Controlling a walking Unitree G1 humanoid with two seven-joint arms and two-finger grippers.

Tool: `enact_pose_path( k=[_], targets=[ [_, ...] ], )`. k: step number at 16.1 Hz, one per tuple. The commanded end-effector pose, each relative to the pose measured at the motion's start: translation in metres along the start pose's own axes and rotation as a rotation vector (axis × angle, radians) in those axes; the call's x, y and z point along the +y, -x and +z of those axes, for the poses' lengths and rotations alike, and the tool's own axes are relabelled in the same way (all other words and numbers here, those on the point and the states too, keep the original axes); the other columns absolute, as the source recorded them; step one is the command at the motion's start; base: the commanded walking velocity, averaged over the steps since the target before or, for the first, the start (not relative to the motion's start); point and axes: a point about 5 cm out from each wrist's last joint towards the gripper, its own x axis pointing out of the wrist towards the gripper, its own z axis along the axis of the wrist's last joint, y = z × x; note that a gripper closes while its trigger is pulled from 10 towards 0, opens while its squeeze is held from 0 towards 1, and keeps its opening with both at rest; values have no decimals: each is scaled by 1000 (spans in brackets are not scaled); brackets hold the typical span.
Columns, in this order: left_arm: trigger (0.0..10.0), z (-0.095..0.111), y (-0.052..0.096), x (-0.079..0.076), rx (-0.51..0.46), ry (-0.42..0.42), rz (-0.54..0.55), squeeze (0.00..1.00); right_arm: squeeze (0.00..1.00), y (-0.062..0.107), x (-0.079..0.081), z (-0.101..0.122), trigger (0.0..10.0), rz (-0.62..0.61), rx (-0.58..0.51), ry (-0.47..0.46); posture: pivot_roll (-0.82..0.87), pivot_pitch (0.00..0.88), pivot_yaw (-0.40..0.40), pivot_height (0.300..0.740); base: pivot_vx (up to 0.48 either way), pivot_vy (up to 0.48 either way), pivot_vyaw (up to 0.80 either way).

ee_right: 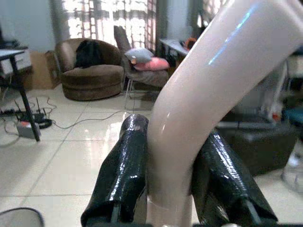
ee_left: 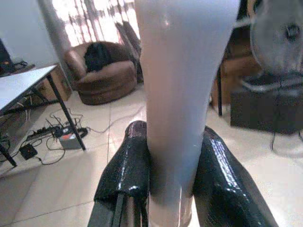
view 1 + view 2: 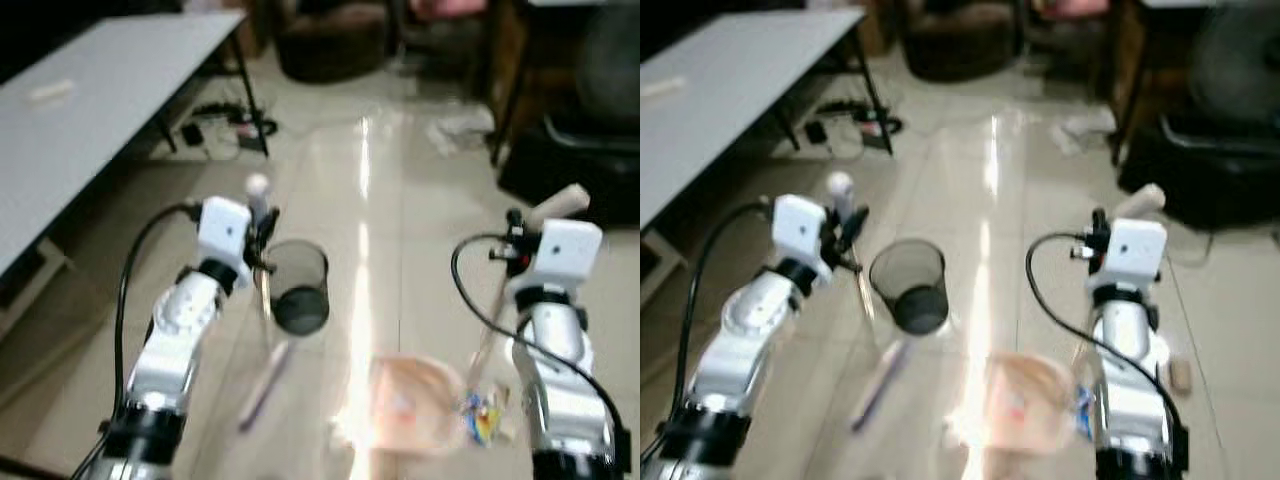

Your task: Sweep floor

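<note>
1. Big picture first: we have a glossy tiled floor (image 3: 400, 180) running up the middle of the frame, a grey table (image 3: 110, 90) at upper left, a brown armchair (image 3: 330, 40) at top centre.
2. Next down, the dark mesh bin (image 3: 298, 285) sits centre frame, and the pinkish dustpan (image 3: 415, 405) lies low at centre-right with colourful scraps (image 3: 480, 418) just beside it.
3. Our left gripper (image 2: 168, 177) is clamped on a pale grey broom handle (image 2: 182, 94); its long axis runs upright, knob high, shaft slanting down toward lower centre.
4. Our right gripper (image 1: 170, 182) is closed around a cream dustpan handle (image 1: 208, 90), leaning from the right of the frame down-left to the pan.
5. The risk, as we judge it: the bin stands close by the broom shaft, so a wide stroke could tip it; a glossy handle could also twist in the grip.
</note>
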Motion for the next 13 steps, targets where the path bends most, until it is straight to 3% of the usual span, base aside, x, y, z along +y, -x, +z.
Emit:
enact_pose_path(
  k=[1, 13],
  targets=[
    [10000, 4, 5, 14, -9, -49, 43, 0, 0, -1, 11, 10, 10000, 28, -40, -40, 4, 41, 95, 740, 0, 0, 0],
    [10000, -4, 1, 14, 27, -32, 93, 0, 0, -10, 6, 14, 10000, 17, -62, -4, 1, 47, 87, 740, 0, 0, 0]
  ],
)
